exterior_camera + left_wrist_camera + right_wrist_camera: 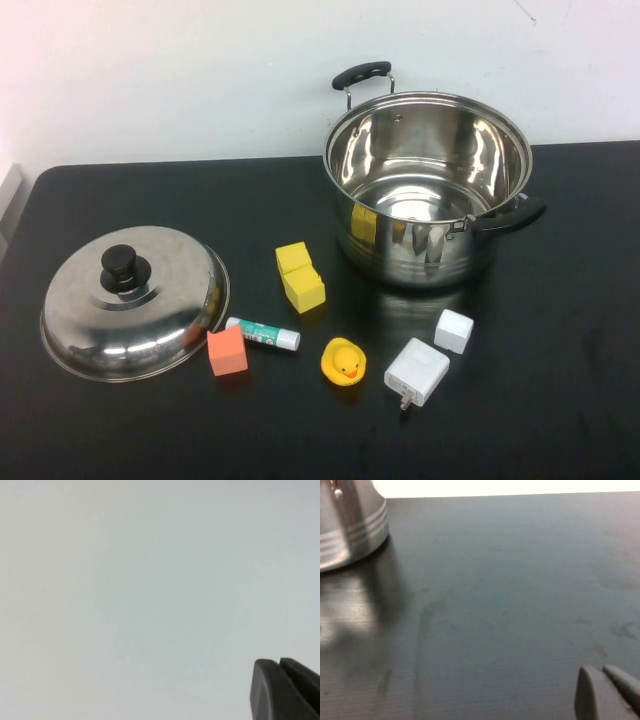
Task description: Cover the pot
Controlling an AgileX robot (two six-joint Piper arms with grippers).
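Observation:
The pot (pixel 420 250), a large shiny steel stockpot with two black handles, stands open and uncovered at the back right of the black table. Its side also shows in the right wrist view (pixel 350 525). The domed steel lid (pixel 160 310) with a black knob (pixel 124 268) lies on the table at the front left, apart from the pot. Neither arm shows in the high view. My left gripper (pixel 279 663) is shut and empty, facing a blank pale wall. My right gripper (pixel 601 670) is shut and empty, low over bare table, away from the pot.
Between lid and pot lie two yellow blocks (pixel 300 275), an orange cube (pixel 227 351), a glue stick (pixel 262 334) and a yellow rubber duck (pixel 343 361); a white charger (pixel 417 372) and a small white cube (pixel 453 330) lie in front of the pot. A white wall stands behind the table.

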